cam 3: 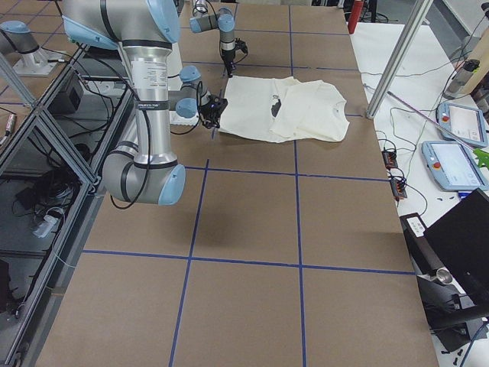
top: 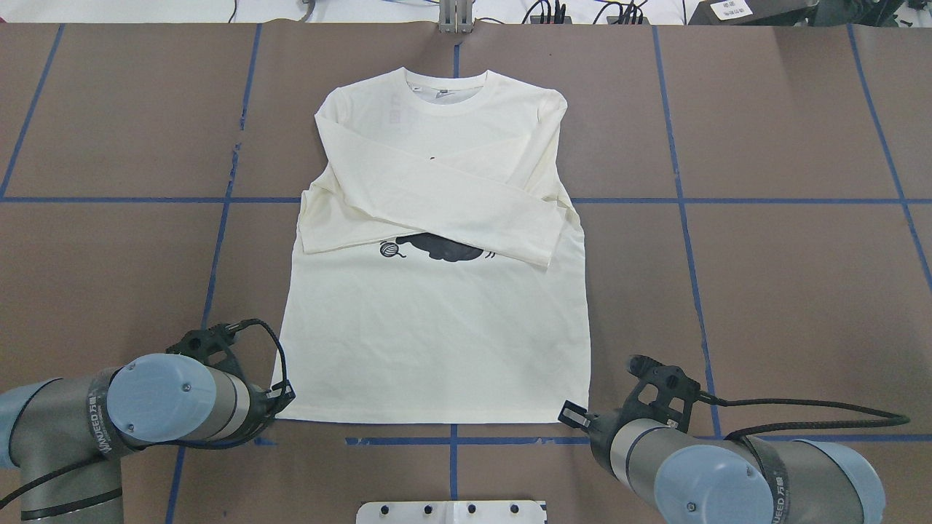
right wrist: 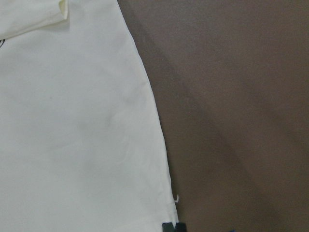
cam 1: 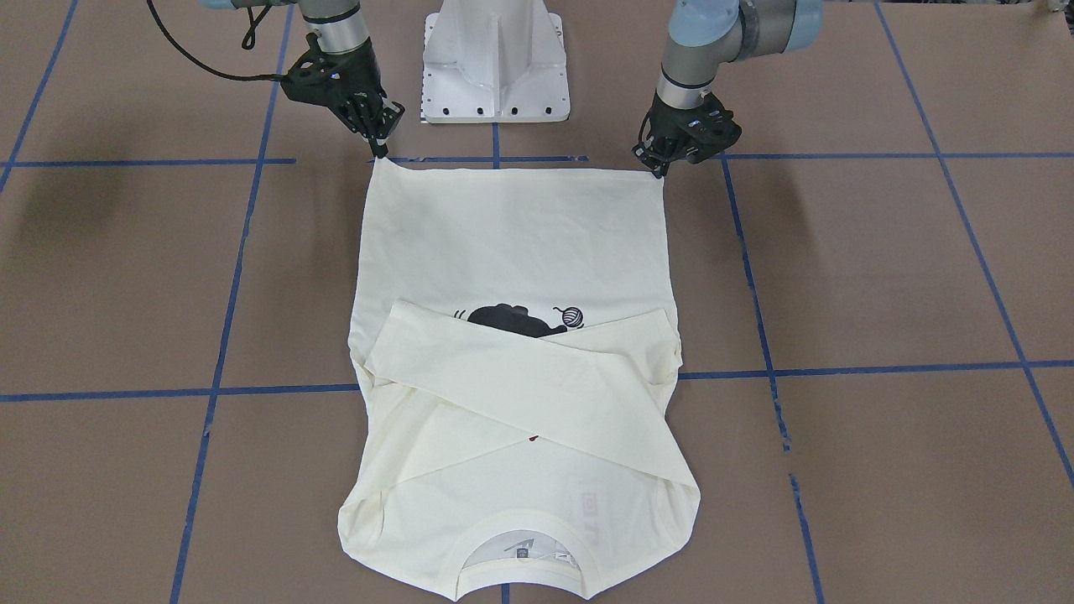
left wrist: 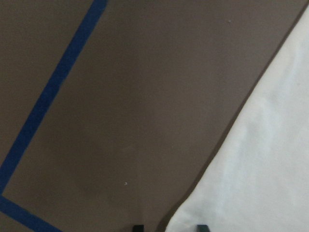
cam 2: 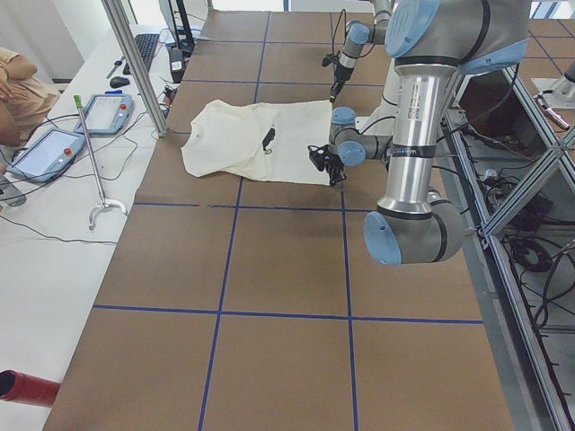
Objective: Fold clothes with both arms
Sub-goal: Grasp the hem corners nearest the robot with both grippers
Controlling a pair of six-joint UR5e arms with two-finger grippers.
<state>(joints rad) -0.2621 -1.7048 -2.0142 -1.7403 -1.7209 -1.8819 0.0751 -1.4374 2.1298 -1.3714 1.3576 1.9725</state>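
Left gripper [cam 1: 660, 170] straddles the T-shirt [cam 1: 512, 243] hem corner, unclenched; right gripper [cam 1: 379, 151] looks pinched on its corner. Grab both layers, lift evenly.

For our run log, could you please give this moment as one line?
T-shirt flat, sleeves crossed | left claw at hem corner | right claw at other hem corner | grip unclear

The long-sleeved T-shirt [top: 437, 349] is plain cream, with a black cat-and-yarn print [top: 437, 249] half covered by the crossed sleeves. The table [top: 801, 291] is dull brown, divided into large squares by blue tape lines [top: 681, 200]. The left arm [top: 73, 429] and the right arm [top: 728, 473] are grey and silver with light-blue joint caps. The left gripper [cam 1: 660, 170], the right gripper [cam 1: 379, 151] and the cables are black. The pedestal base [cam 1: 495, 63] is white.
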